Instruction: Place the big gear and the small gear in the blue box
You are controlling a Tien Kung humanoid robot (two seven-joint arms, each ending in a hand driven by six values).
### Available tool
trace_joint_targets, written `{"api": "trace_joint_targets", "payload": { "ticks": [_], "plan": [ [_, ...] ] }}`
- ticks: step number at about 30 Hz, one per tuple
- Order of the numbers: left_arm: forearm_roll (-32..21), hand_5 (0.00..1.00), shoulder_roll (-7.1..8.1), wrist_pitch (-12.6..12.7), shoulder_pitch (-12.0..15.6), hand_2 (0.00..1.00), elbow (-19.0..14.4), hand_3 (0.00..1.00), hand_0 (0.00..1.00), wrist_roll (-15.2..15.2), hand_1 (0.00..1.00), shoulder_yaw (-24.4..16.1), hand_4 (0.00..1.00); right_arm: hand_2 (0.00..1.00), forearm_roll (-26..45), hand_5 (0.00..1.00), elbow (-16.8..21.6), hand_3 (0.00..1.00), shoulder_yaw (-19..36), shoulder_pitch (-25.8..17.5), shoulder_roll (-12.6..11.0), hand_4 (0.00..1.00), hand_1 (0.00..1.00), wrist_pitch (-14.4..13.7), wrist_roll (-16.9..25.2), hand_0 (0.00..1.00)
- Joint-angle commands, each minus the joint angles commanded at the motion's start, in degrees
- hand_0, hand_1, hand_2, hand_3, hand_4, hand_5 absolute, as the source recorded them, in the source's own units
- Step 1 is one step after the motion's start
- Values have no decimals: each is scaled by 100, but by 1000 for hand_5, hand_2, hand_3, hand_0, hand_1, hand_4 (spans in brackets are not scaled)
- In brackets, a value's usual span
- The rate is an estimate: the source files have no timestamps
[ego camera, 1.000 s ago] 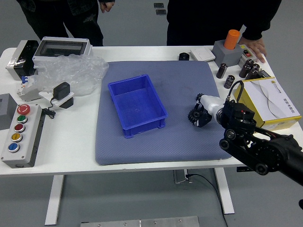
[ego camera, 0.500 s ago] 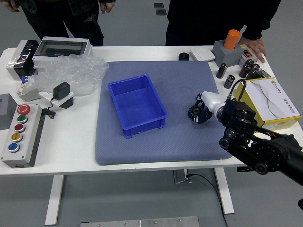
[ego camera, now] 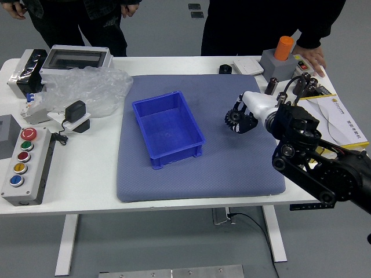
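One open blue box (ego camera: 168,128) sits on the grey-blue mat (ego camera: 220,179), its floor and inner walls showing. Its long axis runs from the far side toward the near edge, slanting a little to the right. To its right, and apart from it, the right hand (ego camera: 264,113) holds a dark gear (ego camera: 236,120) over the mat. The fingers are clamped on the gear from its right side; how each one lies cannot be made out. The gear's toothed rim points left, toward the box, and part of its round face shows; the exact tilt of its axis is unclear, as is whether this is the big or the small one. Behind the right arm, at the table's right, lies a yellow-and-white carton (ego camera: 342,124), partly covered by the arm; its contents are hidden.

Two people stand at the far side. One, at the left, has both hands hanging beyond the table's edge. The other rests a hand (ego camera: 313,59) at the far right corner, beside a grey block (ego camera: 278,66) with an orange cylinder (ego camera: 284,48) on top.
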Motion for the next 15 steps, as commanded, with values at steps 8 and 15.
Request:
{"api": "trace_joint_targets", "payload": {
  "ticks": [8,15],
  "plan": [
    [43,259,2,-14,7,806,0,837,815,7,796,-29,618,437,-168,2,302,453,22,281,221,799,442,156,0,533],
    [111,261,-3,-30,11,806,0,836,815,14,795,-57,619,440,-266,2,213,457,-29,471,634,808,443,170,0,536]
  ]
}}
